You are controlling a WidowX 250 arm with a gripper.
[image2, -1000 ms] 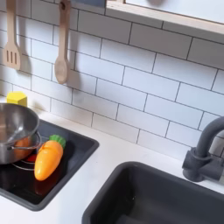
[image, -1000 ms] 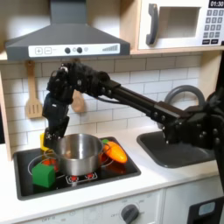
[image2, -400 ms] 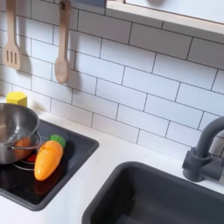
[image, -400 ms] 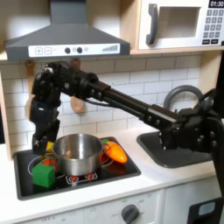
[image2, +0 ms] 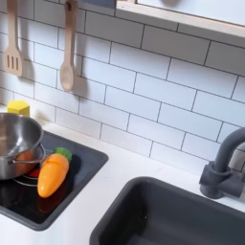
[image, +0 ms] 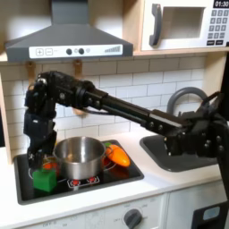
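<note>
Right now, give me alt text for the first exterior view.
A black robot arm reaches left across a toy kitchen, its gripper low beside a steel pot on the stovetop, above a green block. A toy carrot lies right of the pot.

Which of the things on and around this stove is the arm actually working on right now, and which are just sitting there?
In hand:
- gripper, low at the first exterior view's left of the pot
- orange item beside it
- green block

Lying about:
- steel pot
- toy carrot
- yellow block
- hanging spoon and spatula
- sink, faucet
</note>
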